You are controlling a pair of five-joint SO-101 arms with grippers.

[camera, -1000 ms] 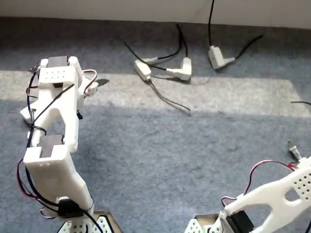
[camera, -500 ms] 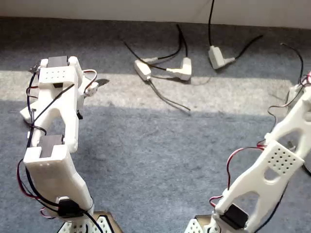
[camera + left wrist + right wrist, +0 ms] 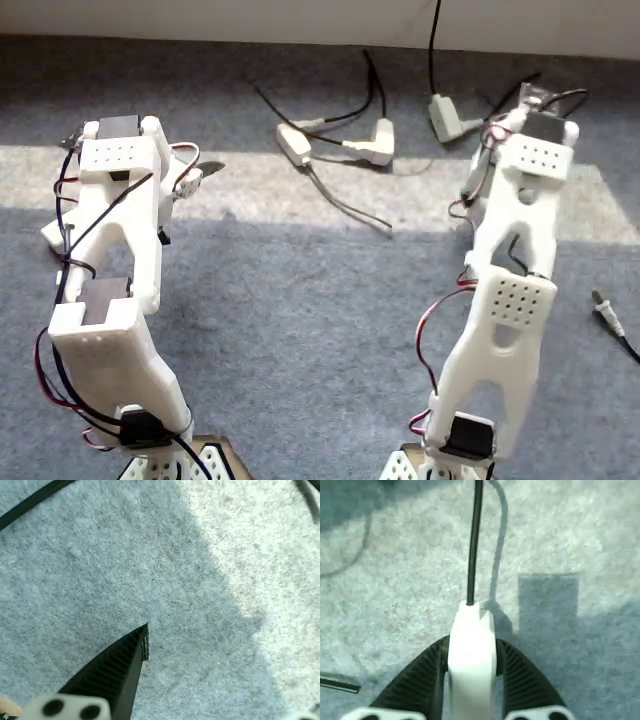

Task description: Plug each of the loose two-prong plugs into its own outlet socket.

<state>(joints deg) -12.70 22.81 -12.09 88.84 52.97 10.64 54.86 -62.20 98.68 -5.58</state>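
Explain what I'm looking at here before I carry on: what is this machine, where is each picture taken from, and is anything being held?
These are two white robot arms, the left arm and the right arm, side by side on grey carpet. The high view looks down on both from a fixed camera. The other two pictures come from a camera on each arm's wrist, looking along its pincer. On the far carpet lie three white plug or socket pieces on black cables: a left piece, a middle piece and a right piece. A small connector lies beside the right arm. The right pincer is shut on a white plug with a black cable. The left pincer hangs over the carpet.
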